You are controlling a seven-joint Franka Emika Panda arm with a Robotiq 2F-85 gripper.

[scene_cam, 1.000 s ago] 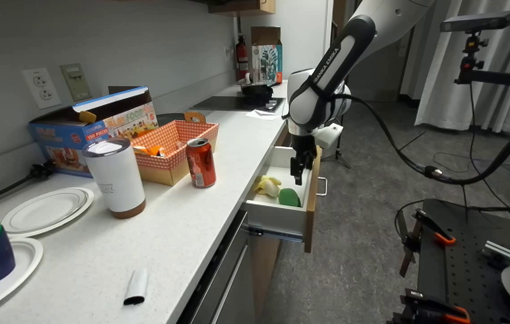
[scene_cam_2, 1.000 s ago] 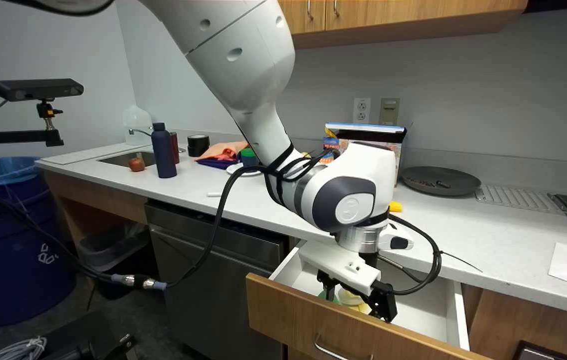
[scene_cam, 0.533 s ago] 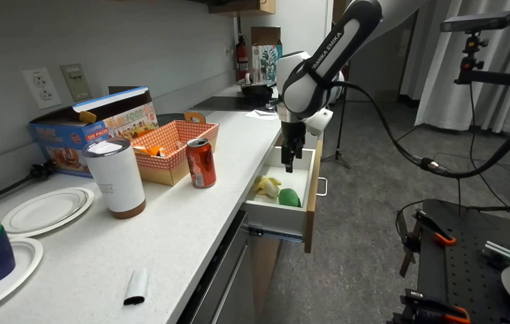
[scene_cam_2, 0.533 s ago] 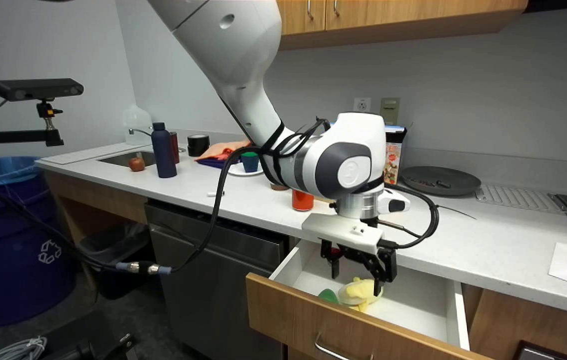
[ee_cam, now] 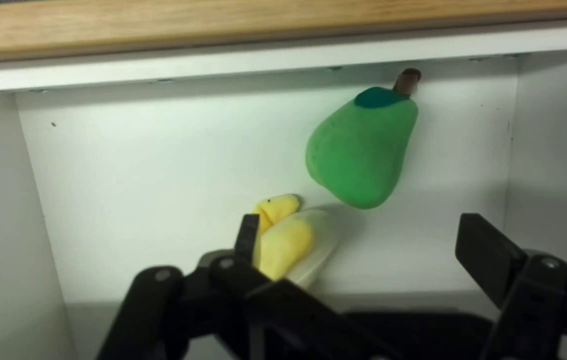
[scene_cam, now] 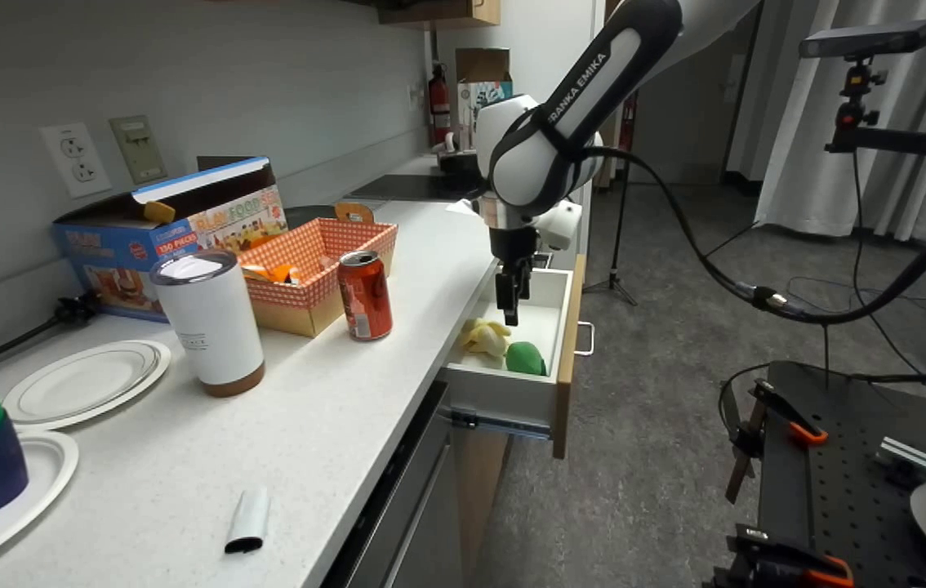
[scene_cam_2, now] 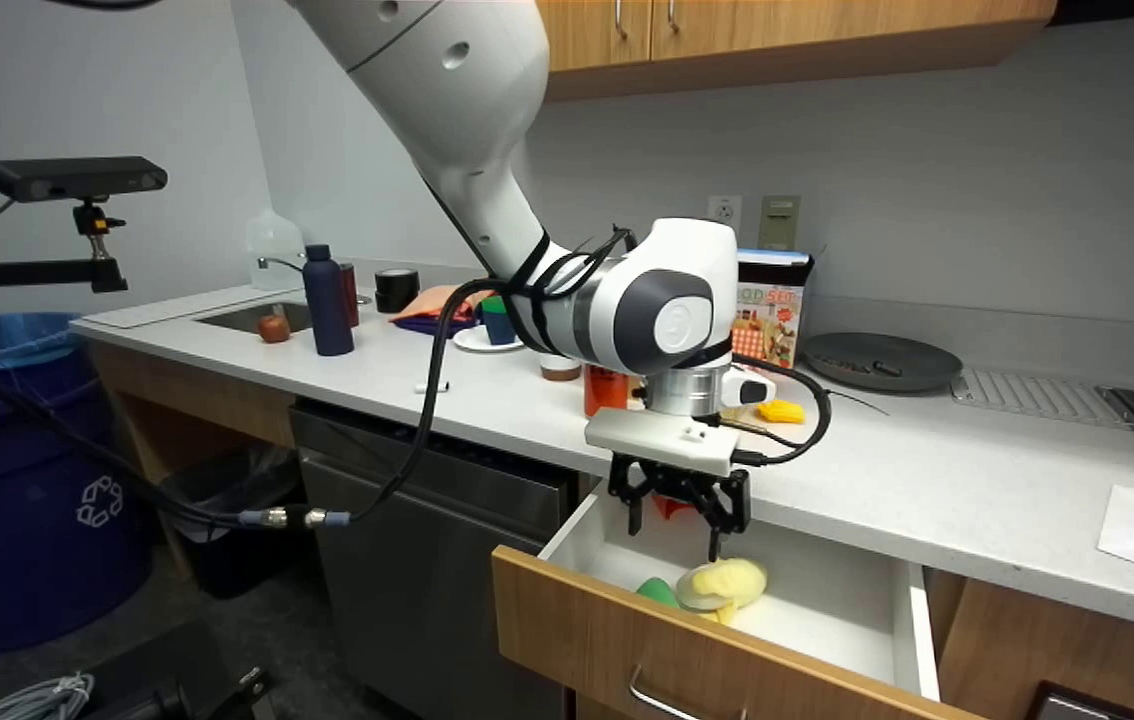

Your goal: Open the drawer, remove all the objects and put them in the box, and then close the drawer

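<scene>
Above the open wood-fronted drawer (scene_cam_2: 822,605), your black gripper (scene_cam_2: 675,538) hangs, fingers (ee_cam: 487,256) spread. Purpose, presumably: straddling the green pear-shaped toy (ee_cam: 362,150).

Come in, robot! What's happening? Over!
Fingers open, empty, over drawer. Toy pear, peeled toy banana, red piece inside. Soda can beside gingham-lined box, maybe in the way.

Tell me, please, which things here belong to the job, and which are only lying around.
For the job:
open drawer
yellow banana-like piece
green pear-like piece
partly hidden red item
red-checked box

Only lying around:
red can
white tumbler
Play Food box
white plates
dark blue bottle
</scene>
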